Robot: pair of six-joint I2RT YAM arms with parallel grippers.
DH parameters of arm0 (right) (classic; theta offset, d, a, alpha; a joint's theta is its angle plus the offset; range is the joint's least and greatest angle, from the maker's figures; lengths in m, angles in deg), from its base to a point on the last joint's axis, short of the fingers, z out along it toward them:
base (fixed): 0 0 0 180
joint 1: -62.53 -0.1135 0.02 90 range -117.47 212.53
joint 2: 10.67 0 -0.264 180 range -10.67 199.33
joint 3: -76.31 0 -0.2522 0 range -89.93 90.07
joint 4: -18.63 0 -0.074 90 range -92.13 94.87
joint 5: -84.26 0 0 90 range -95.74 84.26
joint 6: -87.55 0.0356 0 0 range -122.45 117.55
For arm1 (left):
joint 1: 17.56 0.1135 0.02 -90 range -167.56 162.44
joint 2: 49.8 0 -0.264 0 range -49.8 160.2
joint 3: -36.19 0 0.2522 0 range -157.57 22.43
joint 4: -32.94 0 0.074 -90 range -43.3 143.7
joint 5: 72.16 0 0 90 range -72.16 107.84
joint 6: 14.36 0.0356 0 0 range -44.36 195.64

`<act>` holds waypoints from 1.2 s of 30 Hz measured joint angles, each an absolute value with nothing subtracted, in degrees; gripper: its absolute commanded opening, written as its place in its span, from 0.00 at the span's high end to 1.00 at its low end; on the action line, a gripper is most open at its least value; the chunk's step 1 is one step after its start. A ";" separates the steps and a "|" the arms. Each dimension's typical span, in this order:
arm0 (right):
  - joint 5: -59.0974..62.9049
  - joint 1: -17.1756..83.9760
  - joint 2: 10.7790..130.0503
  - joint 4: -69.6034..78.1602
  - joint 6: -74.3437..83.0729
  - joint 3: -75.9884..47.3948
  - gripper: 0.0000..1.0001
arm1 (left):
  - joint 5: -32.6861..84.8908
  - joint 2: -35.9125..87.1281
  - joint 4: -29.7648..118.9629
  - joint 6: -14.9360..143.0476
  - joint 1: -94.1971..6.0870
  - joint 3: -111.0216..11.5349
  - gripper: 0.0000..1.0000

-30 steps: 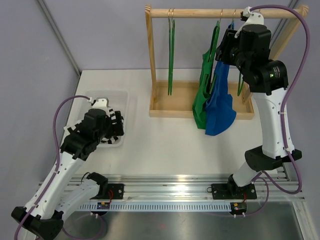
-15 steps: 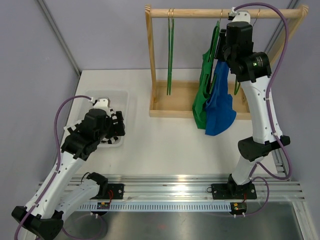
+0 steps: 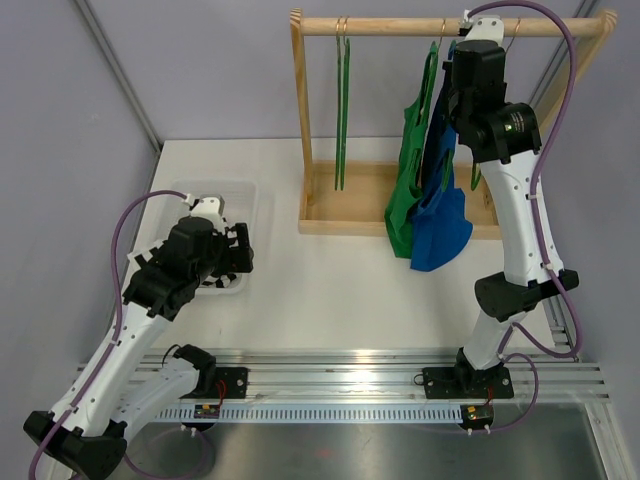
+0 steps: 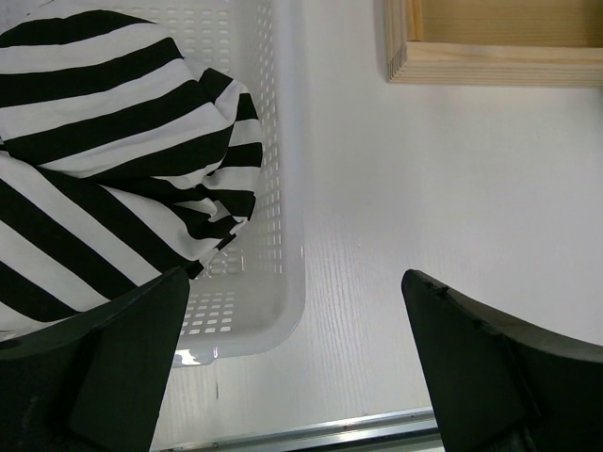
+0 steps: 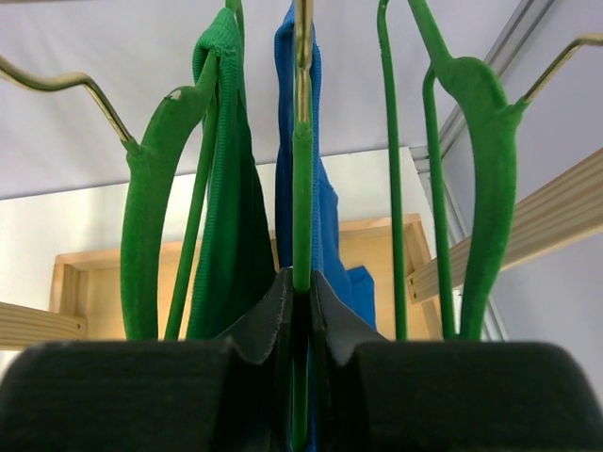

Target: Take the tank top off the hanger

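Closes in under the wooden rail (image 3: 400,26) since a second ago with the right end effector (image 5: 301,292), now clenched on the green hanger (image 5: 301,188) carrying the blue tank top (image 3: 440,225). Hangs there hemmed by a green top (image 3: 405,190) just to the left and other green hangers (image 5: 485,169) just to the right. Holds the left end effector (image 4: 294,278) released wide over the white basket (image 4: 287,141) rim beside a striped garment (image 4: 94,141), with tabletop (image 3: 330,290) stretching between basket edge and the rack's wooden base (image 3: 360,225).

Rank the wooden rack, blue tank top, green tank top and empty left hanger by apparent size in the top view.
1. wooden rack
2. blue tank top and green tank top: about alike, and they overlap, so unranked
3. empty left hanger, smallest
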State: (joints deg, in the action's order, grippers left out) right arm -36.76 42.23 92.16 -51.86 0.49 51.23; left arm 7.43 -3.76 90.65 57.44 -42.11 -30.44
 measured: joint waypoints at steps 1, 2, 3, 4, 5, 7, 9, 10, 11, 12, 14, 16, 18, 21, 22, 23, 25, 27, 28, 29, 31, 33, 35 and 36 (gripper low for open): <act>-36.81 42.23 92.18 -51.86 0.21 51.28 0.95 | 7.49 -3.76 90.65 57.46 -42.16 -30.44 0.01; -36.85 42.23 92.20 -51.83 0.07 51.28 0.96 | 7.60 -3.76 90.65 57.48 -42.20 -30.44 0.01; -36.87 42.23 92.25 -51.83 -0.06 51.39 1.00 | 7.67 -3.76 90.67 57.51 -42.26 -30.44 0.01; -36.98 42.23 92.29 -51.86 -0.14 51.52 1.00 | 7.78 -3.76 90.65 57.55 -42.29 -30.44 0.01; -37.27 42.23 92.38 -51.88 -0.28 51.71 1.00 | 7.84 -3.71 90.65 57.64 -42.29 -30.44 0.01; -37.70 42.23 92.40 -52.01 -0.58 51.95 1.00 | 8.04 -3.56 90.62 57.68 -42.31 -30.44 0.01; -37.77 42.23 92.38 -52.01 -0.84 52.28 1.00 | 8.21 -3.56 90.62 57.68 -42.31 -30.44 0.01; -37.75 42.23 92.27 -52.01 -0.95 52.35 1.00 | 8.23 -3.56 90.60 57.68 -42.31 -30.44 0.01; -37.70 42.23 92.12 -52.01 -1.06 52.35 1.00 | 8.23 -3.58 90.56 57.68 -42.35 -30.44 0.01; -37.68 42.23 91.94 -52.01 -1.22 52.35 1.00 | 8.23 -3.58 90.54 57.68 -42.40 -30.44 0.01; -37.55 42.23 91.20 -52.01 -1.89 52.35 1.00 | 8.28 -3.60 90.49 57.68 -42.44 -30.44 0.01; -37.48 42.23 90.11 -52.01 -2.35 52.46 1.00 | 8.39 -3.71 90.49 57.68 -42.53 -30.41 0.01; -37.33 42.23 88.71 -51.94 -2.64 52.61 1.00 | 8.43 -3.87 90.49 57.68 -42.64 -30.41 0.01; -36.52 42.23 86.17 -51.97 -2.70 52.54 1.00 | 8.48 -4.19 90.41 57.66 -42.99 -30.41 0.01; -36.24 42.23 85.21 -51.97 -2.70 52.54 1.00 | 8.50 -4.28 90.38 57.66 -43.10 -30.41 0.01; -36.06 42.23 84.20 -51.99 -2.68 52.57 1.00 | 8.56 -4.37 90.34 57.66 -43.18 -30.41 0.01; -35.43 42.23 82.11 -52.27 -2.53 52.41 1.00 | 8.87 -4.50 90.27 57.66 -43.36 -30.41 0.01; -33.92 42.23 79.35 -52.93 -1.72 50.99 1.00 | 9.28 -4.78 90.30 57.61 -43.79 -30.41 0.01; -32.89 42.23 77.58 -53.43 -1.24 49.64 1.00 | 9.76 -5.18 90.23 57.55 -44.23 -30.41 0.01; -31.45 42.23 75.33 -53.52 -0.60 47.21 1.00 | 10.31 -5.70 90.01 57.35 -44.76 -30.41 0.01; -28.87 42.23 71.16 -54.48 0.40 43.08 1.00 | 11.58 -7.19 89.42 56.87 -45.94 -30.57 0.01; -25.22 42.23 66.28 -55.75 1.56 38.01 1.00 | 12.65 -8.41 88.70 56.15 -47.40 -31.16 0.01; -21.59 42.23 61.80 -57.39 2.52 33.68 1.00 | 13.48 -9.00 87.19 55.34 -49.59 -32.10 0.01; -19.85 42.21 59.68 -58.68 3.05 31.80 1.00 | 13.59 -9.22 86.23 54.82 -51.23 -32.56 0.01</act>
